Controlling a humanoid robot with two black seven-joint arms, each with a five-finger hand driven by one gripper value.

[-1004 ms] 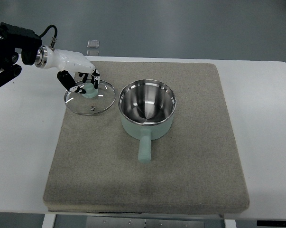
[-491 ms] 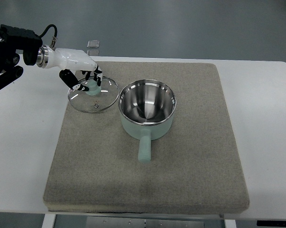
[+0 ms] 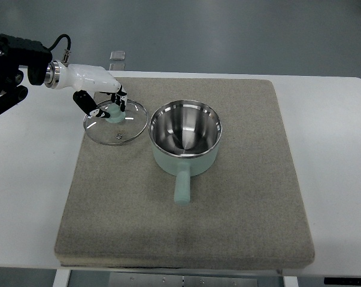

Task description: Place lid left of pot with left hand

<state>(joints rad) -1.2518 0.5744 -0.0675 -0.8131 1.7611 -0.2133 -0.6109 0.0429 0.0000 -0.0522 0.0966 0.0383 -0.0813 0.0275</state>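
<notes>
A glass lid (image 3: 115, 124) with a steel rim and pale green knob sits at the left edge of the grey mat (image 3: 186, 227), just left of the pot. My left hand (image 3: 106, 103) comes in from the upper left, its dark fingers curled around the lid's knob. The mint-green pot (image 3: 185, 139) with a shiny steel inside stands uncovered at the mat's middle, its handle pointing toward the near edge. The lid's rim is close to the pot's rim; I cannot tell whether they touch. The right arm is out of view.
The mat lies on a white table (image 3: 30, 197). A small clear block (image 3: 117, 55) sits at the table's far edge behind the hand. Bare mat stretches to the right of the pot and in front of it.
The lid rose slightly and shifted right half a second ago, then came back down and a little left; the hand has stayed curled on the knob throughout.
</notes>
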